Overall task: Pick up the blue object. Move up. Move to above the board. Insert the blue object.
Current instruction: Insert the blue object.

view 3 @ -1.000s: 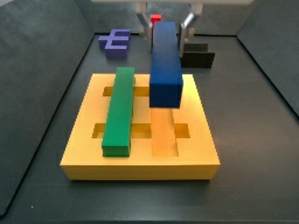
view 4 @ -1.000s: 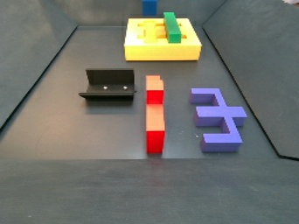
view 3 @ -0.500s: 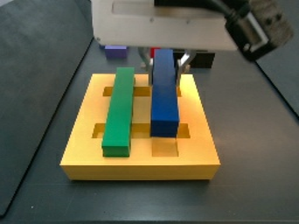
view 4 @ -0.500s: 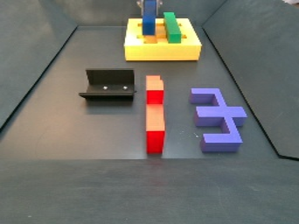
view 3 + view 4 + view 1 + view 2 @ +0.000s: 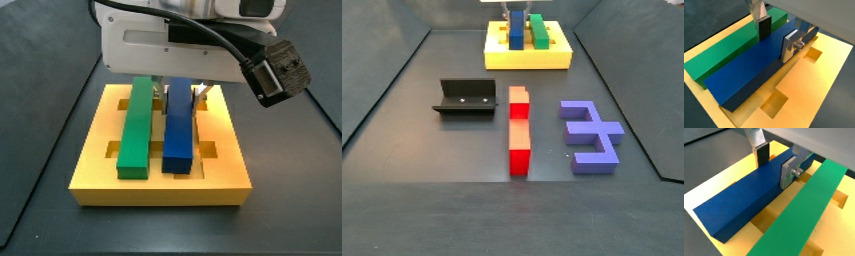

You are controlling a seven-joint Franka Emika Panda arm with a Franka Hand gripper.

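The blue object (image 5: 181,135) is held level over a groove of the yellow board (image 5: 160,190), parallel to the green bar (image 5: 136,125) and close beside it. My gripper (image 5: 181,92) is low over the bar's far end. In both wrist views the gripper (image 5: 776,42) (image 5: 774,170) straddles the blue object (image 5: 751,75), one finger against the side that faces the green bar (image 5: 724,55) and the other against the opposite side. The jaws are shut on it. In a side view the blue object (image 5: 516,35) is held over the board (image 5: 529,60) at the far end of the floor.
On the dark floor stand the fixture (image 5: 465,97), a red and orange bar (image 5: 517,130) and a purple-blue E-shaped block (image 5: 589,135). Rectangular cut-outs (image 5: 774,102) open in the board beside the blue bar. Dark walls enclose the floor.
The blue object was held level above the board a second ago. It has come down and now is held level over the groove, not yet in it, with the gripper lowered along with it.
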